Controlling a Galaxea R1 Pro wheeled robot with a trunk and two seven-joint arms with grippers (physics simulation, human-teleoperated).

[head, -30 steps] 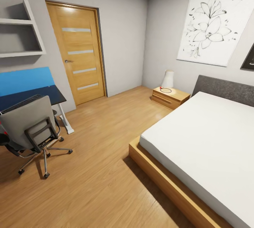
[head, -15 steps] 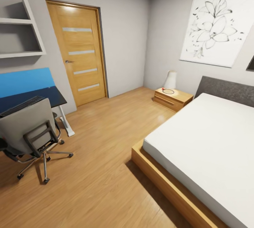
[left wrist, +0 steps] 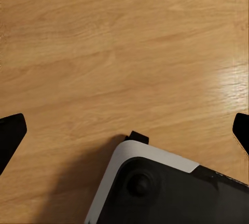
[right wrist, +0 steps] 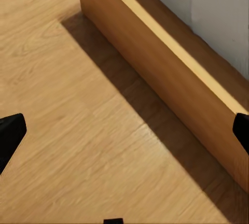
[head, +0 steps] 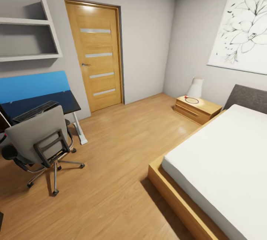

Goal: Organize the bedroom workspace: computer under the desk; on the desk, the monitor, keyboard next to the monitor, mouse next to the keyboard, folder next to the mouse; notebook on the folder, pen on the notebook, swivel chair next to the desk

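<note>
At three to five o'clock of the head view lies the bed (head: 222, 158) with its white mattress, and at nine o'clock the desk (head: 40, 101), black top and blue back panel, stands against the wall with the keyboard (head: 35, 111) on it. Just in front of the desk the swivel chair (head: 39, 138) shows its grey back to the camera. Both pincers are spread wide and hold nothing: the left gripper (left wrist: 124, 130) above the wooden floor (left wrist: 124, 53) and a white-edged black part of the robot, the right gripper (right wrist: 124, 130) above floor beside the bed frame (right wrist: 171, 73).
</note>
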